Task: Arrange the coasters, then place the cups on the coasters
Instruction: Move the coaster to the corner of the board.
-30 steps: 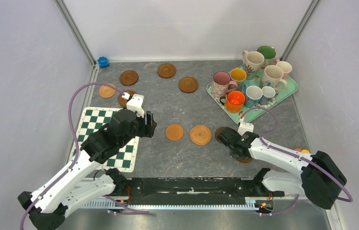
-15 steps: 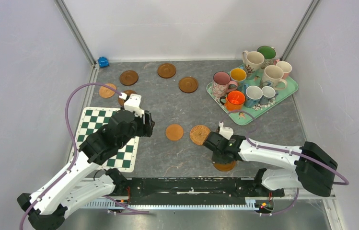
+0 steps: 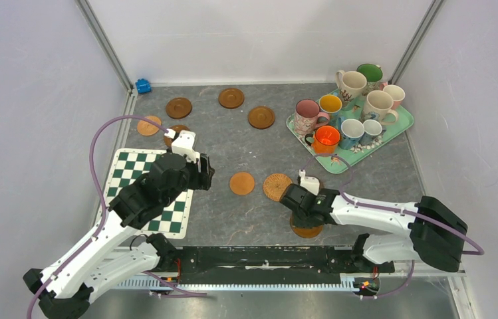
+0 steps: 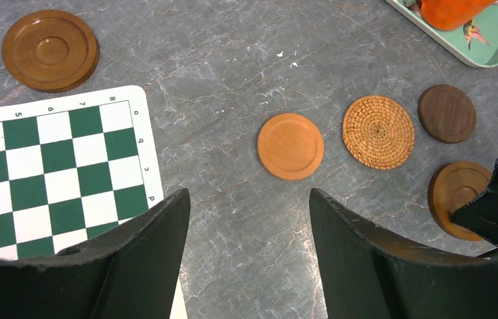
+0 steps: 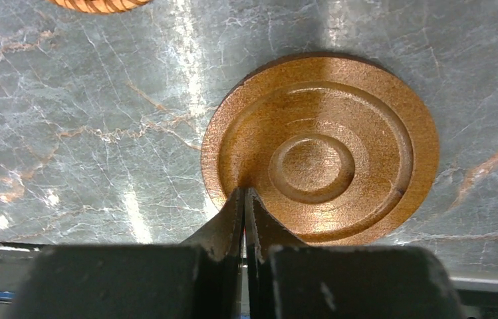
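One rimmed brown coaster (image 5: 319, 159) lies just ahead of your right gripper (image 5: 244, 196), whose pressed-together tips touch its near rim; your left gripper (image 4: 247, 199), spread wide, hangs well apart.

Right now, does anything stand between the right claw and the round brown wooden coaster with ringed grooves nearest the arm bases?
Nothing visible does. The shut right claw has its tips over the near rim of that round brown wooden coaster, and a woven coaster and a dark brown one lie close by it.

Cups (image 3: 307, 113) on tray (image 3: 392, 129), far right; coasters (image 3: 242, 183) on table (image 3: 233, 219) leftward.
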Controlling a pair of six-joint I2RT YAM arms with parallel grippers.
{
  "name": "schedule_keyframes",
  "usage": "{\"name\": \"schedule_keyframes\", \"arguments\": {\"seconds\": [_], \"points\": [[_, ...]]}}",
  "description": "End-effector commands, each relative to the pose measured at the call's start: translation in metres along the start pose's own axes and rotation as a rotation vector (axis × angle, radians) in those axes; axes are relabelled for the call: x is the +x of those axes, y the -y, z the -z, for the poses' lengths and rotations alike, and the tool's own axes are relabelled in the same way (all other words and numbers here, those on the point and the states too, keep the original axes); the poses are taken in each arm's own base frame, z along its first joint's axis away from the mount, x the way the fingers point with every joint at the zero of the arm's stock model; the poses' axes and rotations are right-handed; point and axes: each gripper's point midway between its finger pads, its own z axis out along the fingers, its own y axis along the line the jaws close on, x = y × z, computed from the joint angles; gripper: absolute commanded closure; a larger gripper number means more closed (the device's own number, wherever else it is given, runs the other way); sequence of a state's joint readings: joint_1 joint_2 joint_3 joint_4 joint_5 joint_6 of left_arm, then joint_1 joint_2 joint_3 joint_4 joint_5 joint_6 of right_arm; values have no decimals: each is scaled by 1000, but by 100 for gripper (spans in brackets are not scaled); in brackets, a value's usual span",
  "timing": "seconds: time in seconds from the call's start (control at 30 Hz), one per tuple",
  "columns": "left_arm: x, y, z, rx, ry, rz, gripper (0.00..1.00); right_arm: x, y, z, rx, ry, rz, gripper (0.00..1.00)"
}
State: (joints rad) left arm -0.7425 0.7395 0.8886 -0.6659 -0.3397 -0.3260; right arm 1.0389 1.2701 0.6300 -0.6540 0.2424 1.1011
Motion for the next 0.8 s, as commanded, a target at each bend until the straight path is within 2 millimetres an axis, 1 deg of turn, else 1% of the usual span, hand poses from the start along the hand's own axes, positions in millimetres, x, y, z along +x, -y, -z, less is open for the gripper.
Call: {"name": "schedule_keyframes", "arguments": {"seconds": [0.0, 0.07, 0.13, 0.17, 0.23, 0.33, 0.47, 0.57, 0.77], "points": [[-3, -7, 2, -28, 22, 2, 27, -13, -11, 5, -26, 43, 125, 100], [-2, -9, 2, -39, 24, 8, 27, -27, -24, 15, -61, 85, 155, 100], [-2, -9, 3, -41, 28, 14, 27, -31, -34, 19, -93, 90, 170, 100], [-3, -10, 4, -43, 32, 15, 27, -29, -39, 18, -116, 84, 180, 100], [-3, -11, 5, -46, 36, 17, 27, -20, -46, 15, -157, 52, 195, 100], [-3, -14, 6, -59, 41, 17, 27, -6, -51, 7, -197, 15, 204, 100], [-5, -16, 9, -64, 55, 23, 26, 7, -42, -3, -183, -15, 199, 100], [-5, -16, 9, -65, 54, 23, 26, 7, -33, -6, -154, -5, 204, 100], [-4, -16, 7, -67, 48, 20, 26, 5, -7, -12, -51, 22, 229, 100]]}}
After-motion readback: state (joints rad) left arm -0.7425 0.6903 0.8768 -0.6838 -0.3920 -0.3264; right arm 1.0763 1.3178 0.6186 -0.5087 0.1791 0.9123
